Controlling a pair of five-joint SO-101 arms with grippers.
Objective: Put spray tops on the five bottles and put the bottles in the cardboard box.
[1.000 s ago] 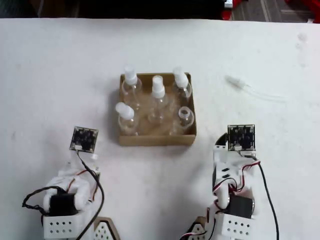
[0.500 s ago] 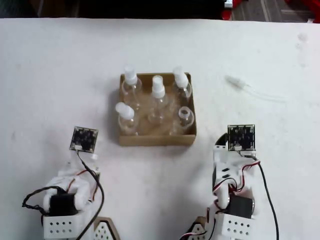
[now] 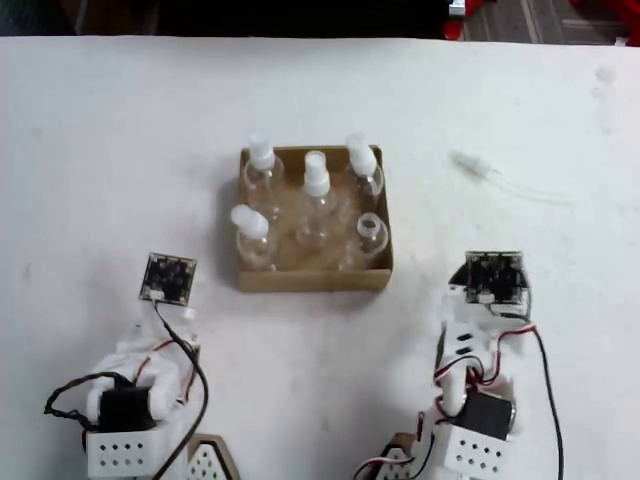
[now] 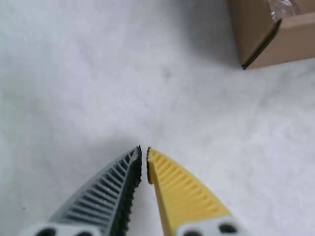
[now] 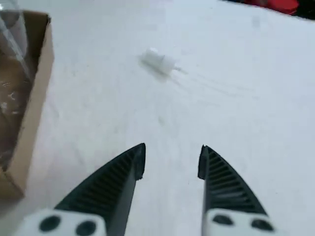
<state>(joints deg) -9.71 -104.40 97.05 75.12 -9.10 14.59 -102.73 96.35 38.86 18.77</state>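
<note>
right wrist view, nearest first: the right gripper (image 5: 171,160) hangs over bare table (image 5: 256,123) with its jaws spread and nothing between them. ahead of it, well apart from the tips, the last spray top (image 5: 158,62) lies on its side, off to one side of the cardboard box (image 5: 35,93). step in hand, as judged: pick up this top. approach with the jaws spread, straddle the white head rather than the thin dip tube (image 3: 527,187), and close only once the head sits between the pads; the tube would likely flex and slip. the left gripper (image 4: 144,155) is pressed together, holding nothing, near a box corner. five bottles stand in the box, four capped. the uncapped bottle (image 3: 370,232) occupies the near corner on the right arm's side. carry the top tube-down to that open neck.
</note>
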